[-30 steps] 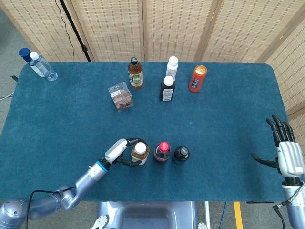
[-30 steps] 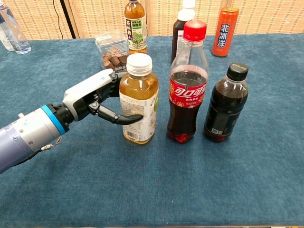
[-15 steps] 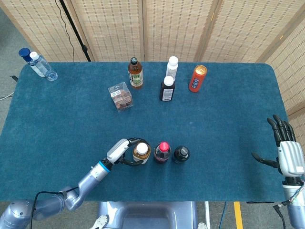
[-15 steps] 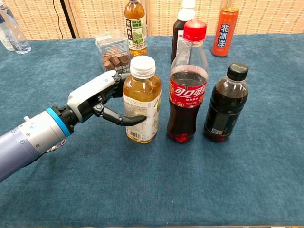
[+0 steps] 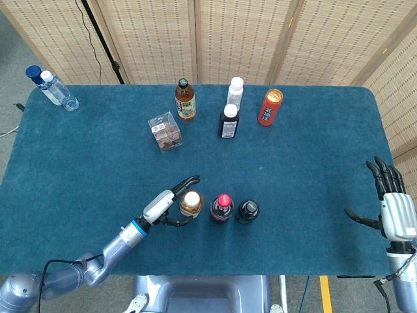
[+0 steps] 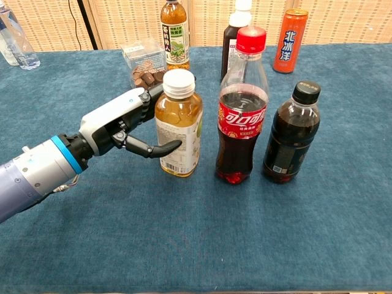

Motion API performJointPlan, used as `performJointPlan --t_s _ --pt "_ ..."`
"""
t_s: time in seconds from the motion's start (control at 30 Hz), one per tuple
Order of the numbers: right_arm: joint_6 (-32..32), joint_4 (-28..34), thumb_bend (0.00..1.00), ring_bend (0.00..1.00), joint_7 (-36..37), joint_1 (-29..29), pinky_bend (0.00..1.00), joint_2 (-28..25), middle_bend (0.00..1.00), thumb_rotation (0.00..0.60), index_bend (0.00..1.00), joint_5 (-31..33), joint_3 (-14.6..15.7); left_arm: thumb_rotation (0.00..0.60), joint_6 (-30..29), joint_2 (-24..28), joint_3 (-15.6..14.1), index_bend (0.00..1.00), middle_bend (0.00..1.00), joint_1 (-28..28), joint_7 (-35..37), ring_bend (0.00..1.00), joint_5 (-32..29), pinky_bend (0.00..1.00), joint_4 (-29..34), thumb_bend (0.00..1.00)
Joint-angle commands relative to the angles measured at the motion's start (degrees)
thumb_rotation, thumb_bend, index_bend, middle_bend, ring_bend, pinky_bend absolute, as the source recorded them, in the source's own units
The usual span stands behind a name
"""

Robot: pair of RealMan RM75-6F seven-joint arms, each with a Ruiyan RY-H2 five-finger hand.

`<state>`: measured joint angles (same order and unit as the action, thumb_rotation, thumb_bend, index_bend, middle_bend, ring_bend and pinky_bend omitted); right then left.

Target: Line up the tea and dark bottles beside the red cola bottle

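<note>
Tea bottle beside cola bottle, left robot hand loosened

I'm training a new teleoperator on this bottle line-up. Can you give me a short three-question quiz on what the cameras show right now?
1. True or false: the dark bottle stands between the tea bottle and the red cola bottle.
2. Which hand is at the tea bottle? A) the left hand B) the right hand C) neither
3. Fill in: the orange can stands at the ____ edge of the table, near or far?

Key:
1. False; the cola bottle is in the middle.
2. A; its fingers lie around the tea bottle, while the right hand is off at the table's side, fingers spread.
3. Far.
</note>
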<state>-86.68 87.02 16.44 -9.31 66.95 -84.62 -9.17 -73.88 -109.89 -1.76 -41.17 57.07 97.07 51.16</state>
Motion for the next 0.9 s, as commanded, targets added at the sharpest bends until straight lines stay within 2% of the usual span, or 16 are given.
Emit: performJointPlan --t_s 0.03,0.63,0.9 --pt "0.08 0.01 0.0 0.0 -0.11 -0.02 0.0 0.05 0.0 0.6 0.0 -0.05 0.04 0.6 0.03 0.45 -0.08 0.0 0.0 0.06 0.24 0.0 -0.16 0.09 0.46 0.35" --pt "0.22 0.12 0.0 0.0 -1.04 -0.08 0.0 0.5 0.0 0.6 0.0 -0.17 0.02 0.6 1.12 3.11 -1.44 0.0 0.0 0.85 5.28 0.0 -0.84 0.11 2.01 0.34" --pt "0.17 0.2 0.0 0.0 -0.82 0.04 0.0 0.36 0.0 0.6 0.0 -0.23 0.04 0.6 -2.8 6.82 -2.14 0.0 0.0 2.68 5.23 0.0 0.16 0.11 4.64 0.33"
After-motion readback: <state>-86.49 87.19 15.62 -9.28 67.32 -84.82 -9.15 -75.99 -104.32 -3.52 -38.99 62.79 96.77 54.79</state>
